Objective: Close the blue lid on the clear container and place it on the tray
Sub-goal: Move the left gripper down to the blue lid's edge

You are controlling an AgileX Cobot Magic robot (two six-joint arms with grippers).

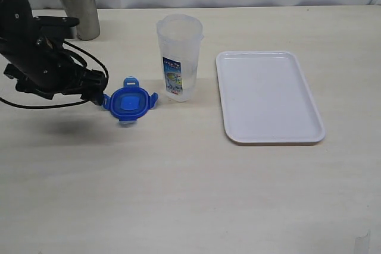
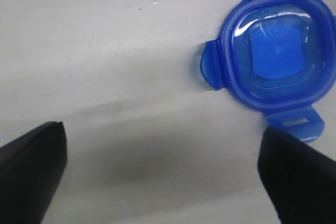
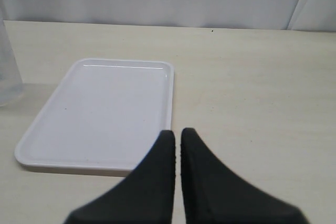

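Nearest, the right gripper [image 3: 177, 137], jaws pressed together on nothing, hangs short of the white tray's [image 1: 269, 96] near rim. Left of the tray, the blue lid [image 1: 129, 102] lies flat on the clear container. The left gripper's [image 2: 161, 132] spread jaws sit just beside it, not gripping. Just right of the lid a tall clear cup [image 1: 178, 57] stands upright, uncapped. Farthest back stands a steel cup [image 1: 77, 4].

left gripper [image 1: 99, 96] right at the lid [image 1: 130, 100], contact unclear. tall clear cup upright just beyond the lid from it, tray [image 1: 269, 96] further out same side, steel cup [image 1: 77, 4] well behind.
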